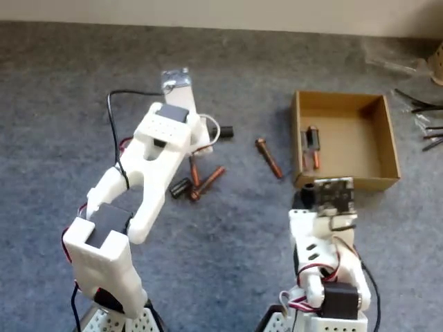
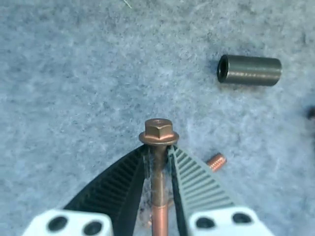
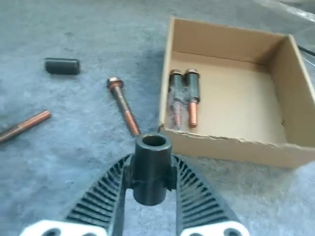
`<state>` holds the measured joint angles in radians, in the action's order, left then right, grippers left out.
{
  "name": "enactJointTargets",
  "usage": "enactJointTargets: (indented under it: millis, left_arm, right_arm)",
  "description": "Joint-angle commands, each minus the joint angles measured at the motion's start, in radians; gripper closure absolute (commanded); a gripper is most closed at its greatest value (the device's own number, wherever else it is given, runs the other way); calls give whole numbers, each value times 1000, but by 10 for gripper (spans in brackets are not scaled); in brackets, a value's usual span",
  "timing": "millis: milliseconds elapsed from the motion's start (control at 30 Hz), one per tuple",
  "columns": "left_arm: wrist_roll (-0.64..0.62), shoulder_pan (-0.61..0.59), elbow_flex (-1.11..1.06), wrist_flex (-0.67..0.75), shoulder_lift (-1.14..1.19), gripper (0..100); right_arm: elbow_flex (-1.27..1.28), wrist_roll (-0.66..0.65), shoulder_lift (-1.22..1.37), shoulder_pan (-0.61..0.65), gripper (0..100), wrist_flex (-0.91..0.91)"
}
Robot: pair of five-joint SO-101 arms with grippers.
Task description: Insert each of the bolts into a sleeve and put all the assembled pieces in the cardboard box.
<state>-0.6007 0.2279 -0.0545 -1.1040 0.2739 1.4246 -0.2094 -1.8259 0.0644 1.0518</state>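
I see copper bolts (image 3: 123,105), black sleeves (image 2: 249,70), a tan cardboard box (image 3: 231,150), a mottled grey surface (image 1: 55,104), white arms (image 1: 159,138) with ribbed black fingers (image 3: 98,196)

The high view looks down from above the near side over the whole carpet (image 1: 228,235). The left wrist view sits close above it, facing down. The right wrist view faces far and right, sharing the box (image 3: 236,147) and a loose bolt (image 3: 123,105) with the high view.

grey carpet (image 1: 48,90), pale strip (image 1: 277,10) beyond
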Motion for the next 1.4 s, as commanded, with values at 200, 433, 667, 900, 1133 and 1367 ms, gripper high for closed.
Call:
enactJointTargets:
  millis: [200, 433, 667, 900, 1133, 1367]
  left_arm:
    - [20, -81, 56, -9, -21, 995]
    - [66, -124, 88, -15, -21, 995]
    - [83, -125, 90, -15, -21, 995]
    - [101, -127, 88, -17, -21, 995]
    - [218, -127, 90, -12, -21, 995]
    - [218, -125, 91, -9, -30, 995]
  right_arm:
    - [39, -44, -1, 200, 994, -160]
    - [133, -46, -1, 300, 994, -228]
    - [131, -46, -1, 417, 994, -271]
    - [131, -43, 1, 420, 994, -407]
    - [174, 63, -4, 467, 994, -507]
    - [271, 75, -10, 506, 994, -590]
